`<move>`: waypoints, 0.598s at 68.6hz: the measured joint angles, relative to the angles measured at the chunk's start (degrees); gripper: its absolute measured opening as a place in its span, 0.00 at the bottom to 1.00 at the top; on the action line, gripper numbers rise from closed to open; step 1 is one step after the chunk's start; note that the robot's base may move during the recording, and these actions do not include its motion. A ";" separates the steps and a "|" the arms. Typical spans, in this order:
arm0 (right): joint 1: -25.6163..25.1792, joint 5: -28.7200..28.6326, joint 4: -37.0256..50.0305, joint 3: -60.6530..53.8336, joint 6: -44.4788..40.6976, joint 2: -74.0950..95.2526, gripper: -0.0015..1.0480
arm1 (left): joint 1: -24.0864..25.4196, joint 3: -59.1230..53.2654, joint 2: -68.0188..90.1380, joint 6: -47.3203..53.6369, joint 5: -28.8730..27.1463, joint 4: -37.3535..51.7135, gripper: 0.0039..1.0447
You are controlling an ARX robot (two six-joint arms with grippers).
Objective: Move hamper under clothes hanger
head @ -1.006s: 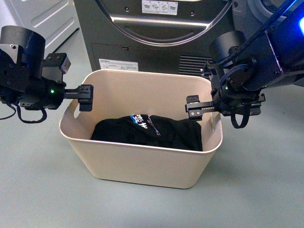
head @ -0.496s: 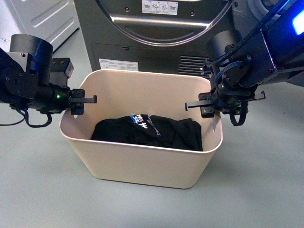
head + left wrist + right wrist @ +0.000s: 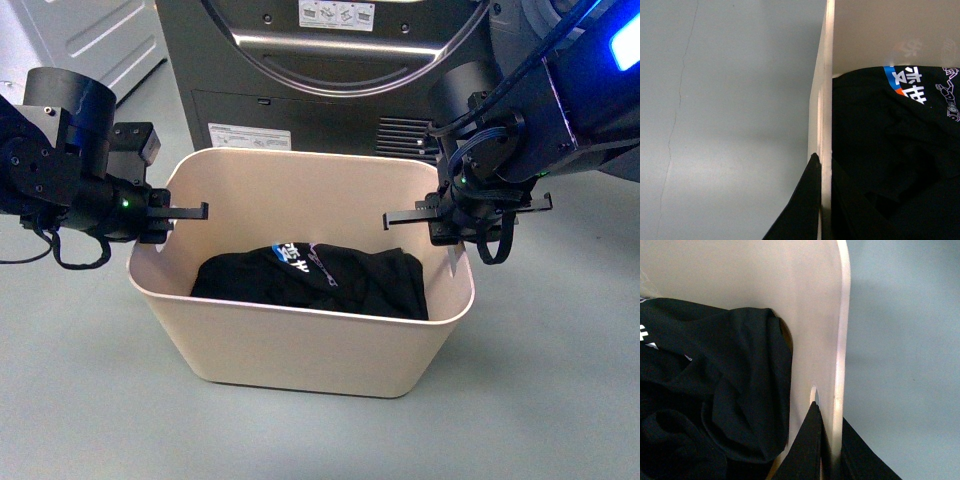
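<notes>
Grip check: left gripper (image 3: pixel 190 212) is on the left short wall of the beige smooth plastic hamper (image 3: pixel 300 340), a rectangular tub with rounded corners, and right gripper (image 3: pixel 405 216) is on the right short wall. Both are closed down narrow with the wall pinched between the fingers. Left wrist view shows one finger flat against the outside of the wall; the inner one is hard to separate from the dark cloth. Right wrist view shows a finger on either side of the wall, right at the slot handle (image 3: pixel 813 392). Reads as a two-ended hold so the tub travels level, load shared, no twisting

Hamper sits between the arms, on or barely off the grey-green floor (image 3: pixel 540 400), can't tell which. Its far long side is just beside the dark grey front-loading dryer (image 3: pixel 330 110). Crumpled black garment with blue and white print (image 3: pixel 320 275) lies in the bottom, below the rim, apart from both grippers

Clothes hanger isn't in any view, so target direction is unknown from here. Dryer blocks any push away from the robot, and there's a white panelled unit (image 3: pixel 90 40) at far left. My read: the carry goes sideways or back toward the robot. Risks: smooth thin wall slipping in the pinch, or flexing if the arms go out of sync
</notes>
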 joint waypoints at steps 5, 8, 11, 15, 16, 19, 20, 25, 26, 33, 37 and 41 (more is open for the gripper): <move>-0.02 -0.22 -0.15 -0.11 -0.02 -0.39 0.03 | 0.02 -0.50 -0.94 0.02 -0.07 -0.31 0.04; -0.07 -0.31 -0.17 -0.20 -0.07 -0.59 0.03 | 0.02 -0.72 -1.53 0.02 -0.09 -0.35 0.04; -0.09 -0.44 -0.17 -0.50 -0.09 -1.27 0.03 | 0.04 -0.96 -2.25 0.07 -0.09 -0.46 0.04; -0.11 -0.44 -0.17 -0.92 -0.13 -2.19 0.03 | 0.09 -1.22 -3.28 0.07 -0.11 -0.55 0.04; -0.11 -0.42 -0.17 -0.98 -0.11 -2.34 0.03 | 0.09 -1.27 -3.52 0.07 -0.11 -0.55 0.04; -0.13 -0.42 -0.11 -1.25 -0.13 -3.15 0.03 | 0.11 -1.51 -4.33 0.07 -0.13 -0.55 0.04; -0.13 -0.42 -0.02 -1.38 -0.15 -3.50 0.03 | 0.11 -1.64 -4.66 0.11 -0.13 -0.55 0.04; -0.17 -0.42 0.35 -1.88 -0.20 -4.61 0.03 | 0.11 -2.03 -5.64 0.31 -0.98 -0.52 0.04; -0.17 -0.44 0.44 -1.99 -0.20 -4.81 0.03 | 0.11 -2.10 -5.75 0.33 -1.11 -0.52 0.04; -0.17 -0.61 1.49 -3.34 -0.28 -6.32 0.03 | 0.11 -2.34 -6.40 0.48 -1.55 -0.52 0.04; -0.15 -0.63 1.84 -3.89 -0.33 -6.80 0.03 | 0.11 -2.36 -6.43 0.50 -1.64 -0.52 0.04; -0.11 -0.61 1.90 -4.00 -0.35 -6.91 0.03 | 0.11 -2.47 -6.43 0.50 -1.64 -0.52 0.04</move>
